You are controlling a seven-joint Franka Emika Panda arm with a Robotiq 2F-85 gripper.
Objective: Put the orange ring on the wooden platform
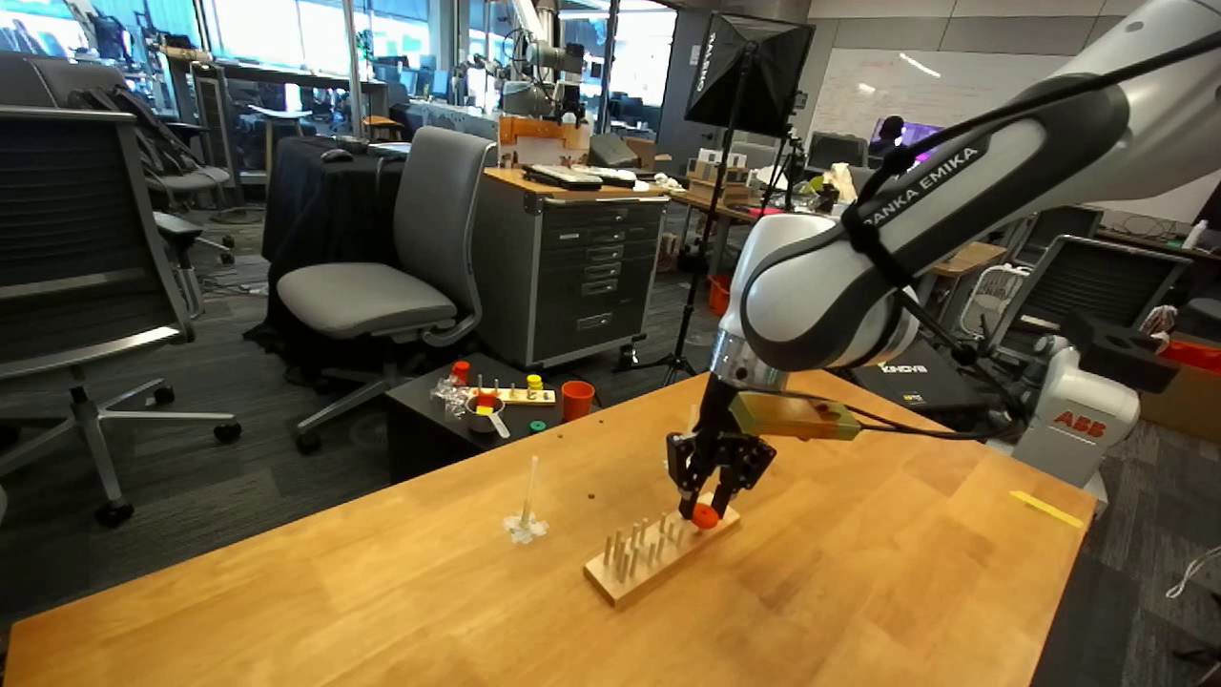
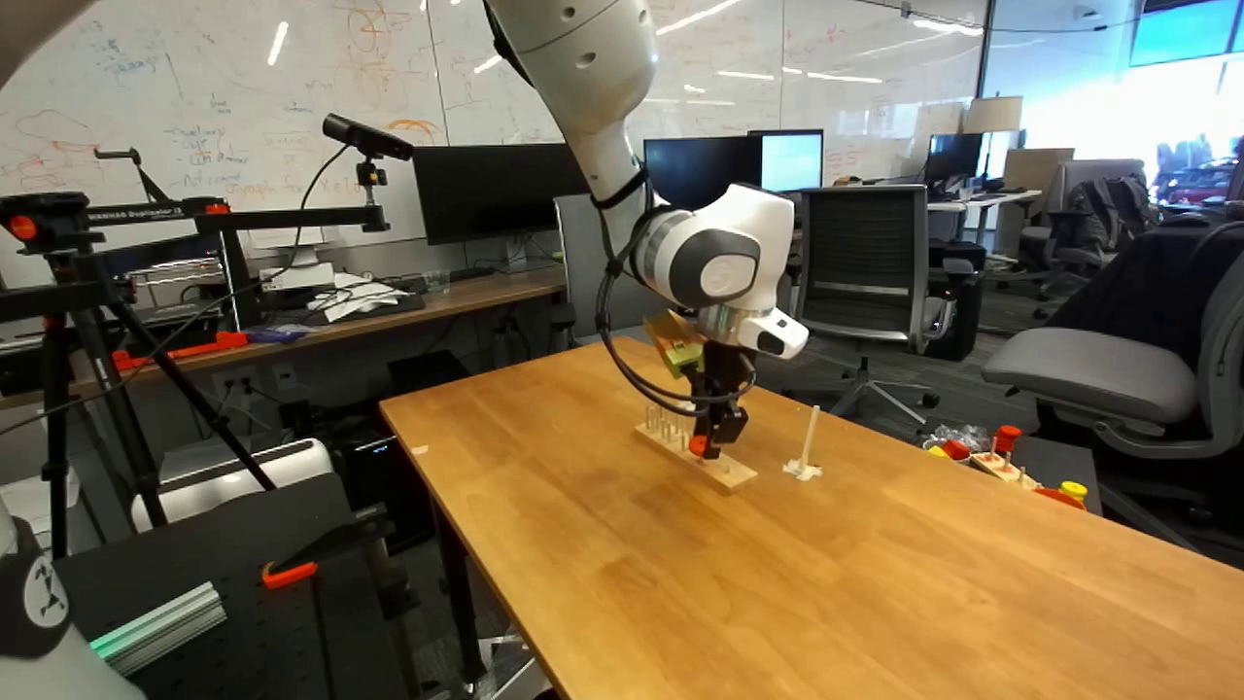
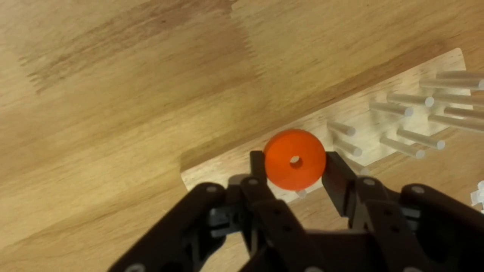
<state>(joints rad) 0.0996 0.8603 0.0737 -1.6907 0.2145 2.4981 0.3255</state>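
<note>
The orange ring [image 3: 287,175] is held between the two fingertips of my gripper [image 3: 295,162] in the wrist view. Both fingertips touch its sides, and a light patch shows through its centre hole. The wooden platform [image 3: 217,170] lies below it, with upright pegs towards the right and one peg tip partly hidden by the ring. In both exterior views the ring [image 1: 705,516] [image 2: 698,445] is over or close to the less crowded end of the platform [image 1: 625,593] [image 2: 729,474]. Whether the ring touches a peg or the platform cannot be told.
A lone thin peg [image 1: 530,491] on a pale base stands on the wooden table [image 1: 820,611] near the platform. It also shows in an exterior view [image 2: 809,442]. A low black table [image 1: 429,444] with toys and an orange cup [image 1: 577,401] stands beyond the table edge.
</note>
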